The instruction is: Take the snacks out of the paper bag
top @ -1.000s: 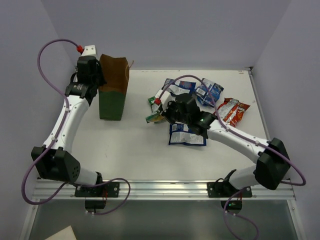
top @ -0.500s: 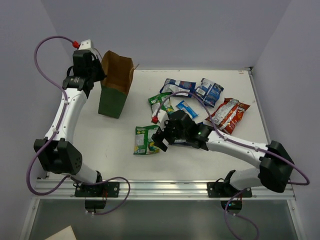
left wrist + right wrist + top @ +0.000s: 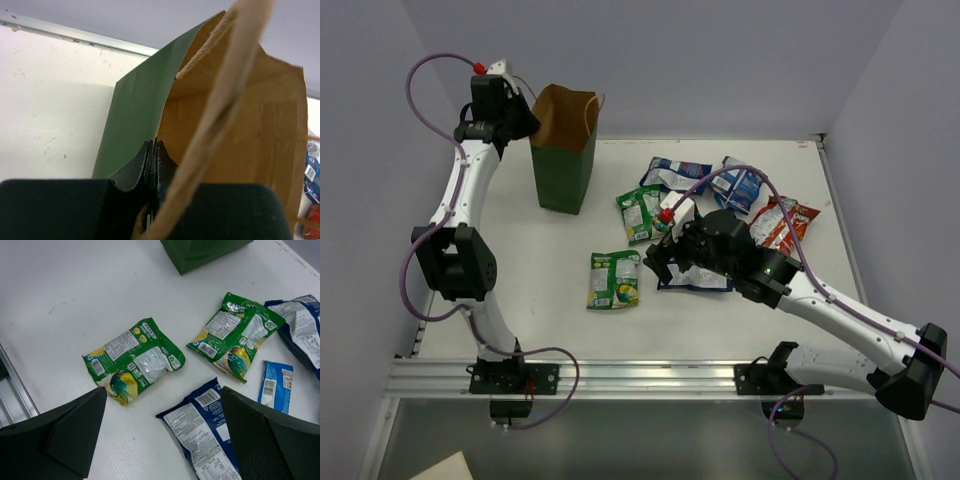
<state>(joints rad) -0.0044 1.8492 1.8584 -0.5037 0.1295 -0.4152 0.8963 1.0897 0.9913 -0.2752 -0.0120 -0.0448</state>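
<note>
The dark green paper bag (image 3: 563,165) stands upright at the back left, its brown mouth open. My left gripper (image 3: 525,122) is shut on its left rim; in the left wrist view the closed jaws (image 3: 154,150) pinch the bag wall (image 3: 132,120) beside a tan handle (image 3: 220,110). My right gripper (image 3: 660,262) hangs open above the table with nothing in it. Below it lie a green packet (image 3: 135,360), a second green packet (image 3: 235,335), a blue-and-white packet (image 3: 205,435) and a small blue bar (image 3: 275,386). The inside of the bag shows.
Two more blue-and-white packets (image 3: 675,173) (image 3: 738,185) and a red-orange chip bag (image 3: 782,222) lie at the back right. The table's raised rim (image 3: 835,200) runs along the right. A metal rail (image 3: 620,378) holds the arm bases at the near edge.
My right gripper carried a green packet to the front left, opened and let it go, then drew back right. My left gripper moved the bag back and stood it more upright.
</note>
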